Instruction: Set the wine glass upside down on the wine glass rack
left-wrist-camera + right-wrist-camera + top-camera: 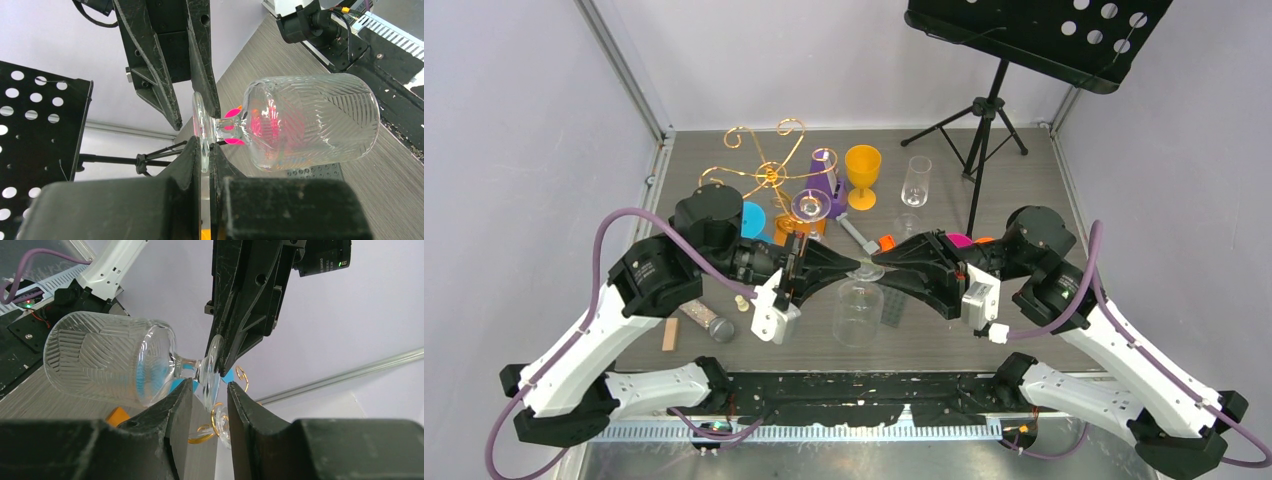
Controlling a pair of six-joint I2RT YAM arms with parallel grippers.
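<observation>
A clear ribbed wine glass (859, 312) hangs between the two arms above the table, its foot up and its bowl tilted toward the near edge. My left gripper (854, 265) is shut on the rim of the foot; in the left wrist view the left gripper (204, 142) pinches the thin disc and the wine glass (310, 120) extends right. My right gripper (884, 262) faces it from the other side. In the right wrist view the right gripper (207, 390) stands open with the foot between its fingers, a gap showing beside the wine glass (110, 360). The gold wire wine glass rack (769, 165) stands behind at left.
Another clear glass (809, 206) hangs at the rack. An orange goblet (862, 172), a clear flute (915, 180) and a purple object (824, 182) stand behind. The black music stand (984, 110) rises at the back right. A grey studded plate (894, 306) and a wooden block (670, 333) lie near.
</observation>
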